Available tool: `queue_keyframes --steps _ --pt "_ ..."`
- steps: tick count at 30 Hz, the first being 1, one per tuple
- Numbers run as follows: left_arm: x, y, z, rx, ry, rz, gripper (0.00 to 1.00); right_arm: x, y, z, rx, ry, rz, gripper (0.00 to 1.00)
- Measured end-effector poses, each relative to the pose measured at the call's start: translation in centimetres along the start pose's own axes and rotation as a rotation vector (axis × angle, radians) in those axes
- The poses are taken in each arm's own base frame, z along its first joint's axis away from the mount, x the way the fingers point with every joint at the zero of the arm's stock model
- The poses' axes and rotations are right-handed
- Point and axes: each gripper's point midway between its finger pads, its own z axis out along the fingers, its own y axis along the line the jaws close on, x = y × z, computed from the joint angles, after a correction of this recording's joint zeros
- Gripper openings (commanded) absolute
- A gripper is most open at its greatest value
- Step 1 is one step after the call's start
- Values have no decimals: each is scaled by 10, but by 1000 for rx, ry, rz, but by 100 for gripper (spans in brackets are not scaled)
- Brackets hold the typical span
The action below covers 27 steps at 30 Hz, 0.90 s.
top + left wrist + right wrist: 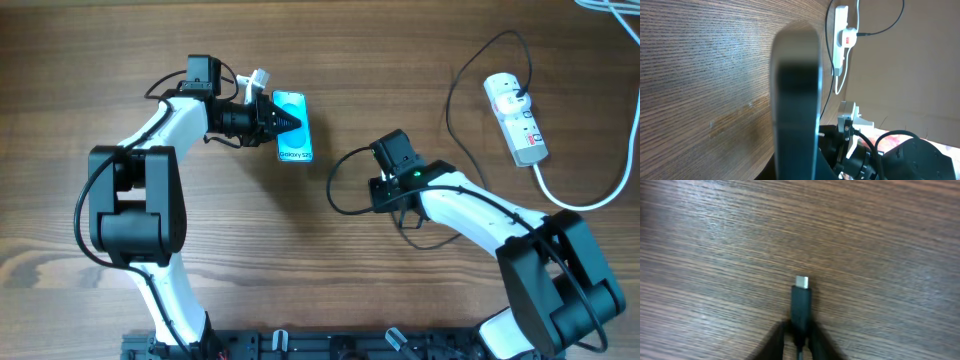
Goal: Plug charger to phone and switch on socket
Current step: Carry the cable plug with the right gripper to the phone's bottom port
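Note:
The phone (293, 126) with its teal screen lies left of centre; my left gripper (283, 122) is shut on it, and its dark edge (796, 100) fills the left wrist view. My right gripper (383, 187) is closing on the charger cable (345, 190) near the table's middle; the right wrist view shows its black connector with silver tip (801, 297) pointing forward from between the fingers (800, 335), above bare wood. The cable runs to a white plug (517, 101) seated in the white socket strip (516, 118) at the right, also seen in the left wrist view (840, 40).
The strip's thick white cord (590, 200) curves off the right edge of the table. The black cable loops (460, 90) between the right arm and the strip. The table is brown wood.

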Motion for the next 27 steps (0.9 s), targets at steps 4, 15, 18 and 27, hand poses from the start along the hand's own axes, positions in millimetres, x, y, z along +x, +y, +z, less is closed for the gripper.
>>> queue_keyframes --steps 4,15,18,27 --pt "0 0 0 0 0 0 4 -1 2 0 -9 -2 -12 4" --pt "-20 -51 -51 378 -38 172 4 -35 80 -113 -903 -127 -51 4" --pt "-17 -55 -52 403 -22 165 4 -47 109 -138 -1048 -203 -121 4" --pt "-6 -66 -34 418 33 180 4 -42 189 -126 -1148 -185 -139 4"
